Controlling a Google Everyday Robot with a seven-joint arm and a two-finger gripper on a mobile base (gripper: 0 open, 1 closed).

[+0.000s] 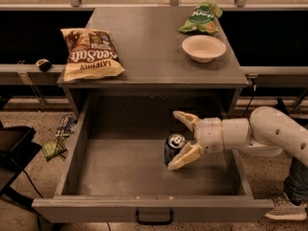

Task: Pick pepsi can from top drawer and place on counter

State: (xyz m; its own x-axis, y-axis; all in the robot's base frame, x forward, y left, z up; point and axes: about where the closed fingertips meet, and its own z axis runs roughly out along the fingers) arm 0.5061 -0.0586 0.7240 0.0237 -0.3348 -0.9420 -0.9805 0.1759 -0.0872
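The pepsi can (173, 147), dark blue with a silver top, stands upright in the open top drawer (120, 167), right of its middle. My gripper (182, 139) reaches in from the right with its two pale fingers spread wide. The can sits between the fingers. The near finger (184, 157) is right at the can's lower right side; the far finger (185, 119) is clear of it, above and behind. The counter (154, 47) is the grey cabinet top behind the drawer.
On the counter lie a brown chip bag (90, 53) at the left, a green snack bag (202, 17) at the back right and a white bowl (203, 48) at the right. The drawer handle (154, 219) is at the front. A person's shoe (286, 207) stands at the lower right.
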